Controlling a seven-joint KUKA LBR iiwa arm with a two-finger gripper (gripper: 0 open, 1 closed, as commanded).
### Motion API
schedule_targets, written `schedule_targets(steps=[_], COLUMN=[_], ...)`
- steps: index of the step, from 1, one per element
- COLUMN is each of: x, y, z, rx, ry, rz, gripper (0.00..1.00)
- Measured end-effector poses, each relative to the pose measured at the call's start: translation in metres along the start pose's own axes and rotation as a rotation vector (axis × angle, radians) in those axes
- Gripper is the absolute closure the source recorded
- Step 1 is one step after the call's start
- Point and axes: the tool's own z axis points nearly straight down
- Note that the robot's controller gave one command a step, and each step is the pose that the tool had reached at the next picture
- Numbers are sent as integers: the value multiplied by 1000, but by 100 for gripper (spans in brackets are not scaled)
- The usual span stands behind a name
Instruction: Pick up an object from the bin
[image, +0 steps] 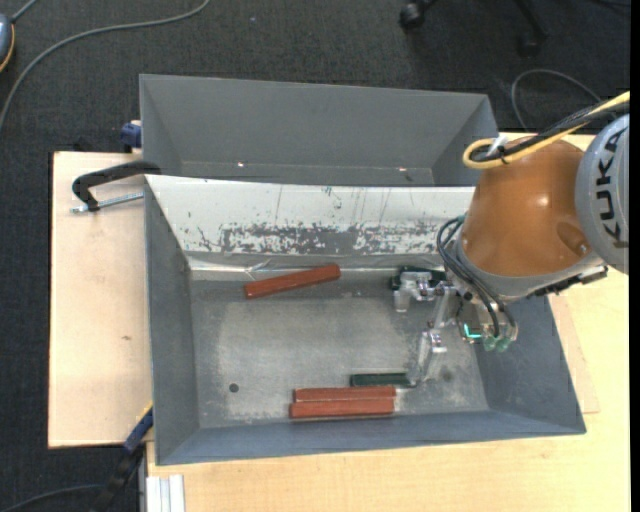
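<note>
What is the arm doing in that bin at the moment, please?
The KUKA arm reaches in from the right, its gripper down in the front right part of the grey metal bin. Nearest it lies a small dark green flat piece, beside a long reddish-brown bar along the front wall. A second reddish-brown bar lies by the back wall. Nothing looks lifted.

We see the end effector (427, 362) low over the right part of the grey bin (170, 330), its tip just beside a small dark green piece (378, 381). A near reddish-brown bar (343, 403) lies just in front of that piece, and a far reddish-brown bar (292, 281) lies by the back wall.
</note>
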Motion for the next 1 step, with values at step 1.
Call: schedule_targets(steps=[1], x=[6], y=[27], z=[118], rx=[1], ry=[-1], rz=[-255], gripper=[0])
